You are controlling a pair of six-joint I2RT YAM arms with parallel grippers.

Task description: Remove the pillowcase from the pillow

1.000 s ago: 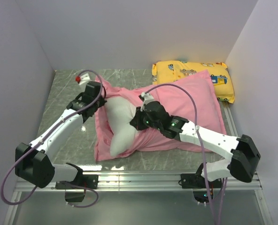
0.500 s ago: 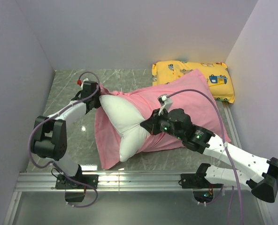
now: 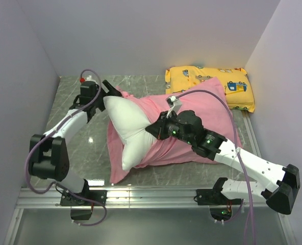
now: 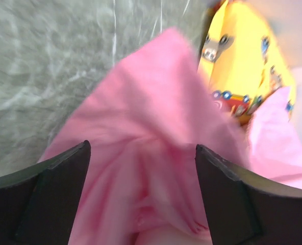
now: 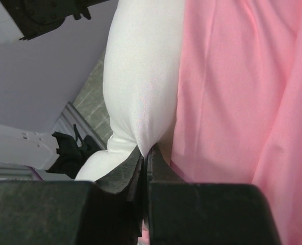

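The pillowcase (image 3: pixel 202 109) is thin pink satin, light, limp and slick. A shallow pinch on a single flat layer would likely slide off. I judge it wants a deep bite on a gathered fold, or on the hem at its open mouth. Most of it lies just to the right of my right gripper (image 3: pixel 156 130), in loose wrinkles, and a strip of it runs out under the bared white on the other side.

The pillow (image 3: pixel 124 122) is plump, soft and squashy. It should be light to drag, and it gives wherever I squeeze it. A good part of it is already out of the pink, bulging away to both sides of my right jaws. Those jaws are clenched on a nip of its white cloth at the narrow waist, right against the edge of the satin.

My left gripper (image 3: pixel 108 88) hangs at the far end of the bared pillow, by the cover's corner. Its jaws are spread wide and grasp nothing, though pink folds lie loose in the gap between them. That gather looks like the place to close.

Ahead and to the right of the left jaws sits the yellow pillow (image 4: pixel 243 66) with its printed vehicles. The grey marbled table (image 4: pixel 49 61) shows ahead and to their left.
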